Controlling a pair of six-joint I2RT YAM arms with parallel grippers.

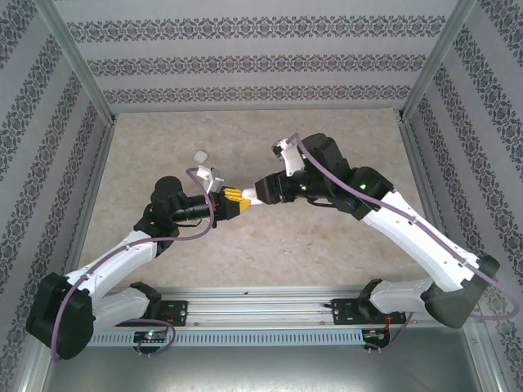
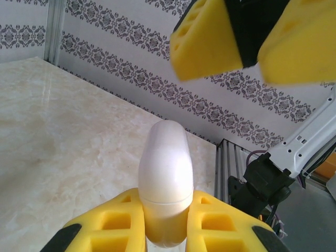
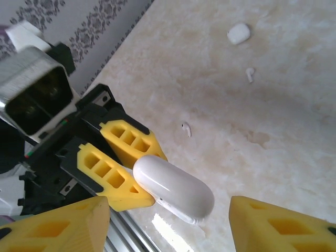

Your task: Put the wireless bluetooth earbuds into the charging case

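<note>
The charging case is clamped by one end in the left gripper. The right gripper is spread wide, with both jaws kept clear of the case. One earbud is located on the open table beyond the case, and a second earbud farther off

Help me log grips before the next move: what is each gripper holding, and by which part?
The left gripper pinches the closed white charging case by one end. The right gripper stands open on either side of its free end, holding nothing.
</note>
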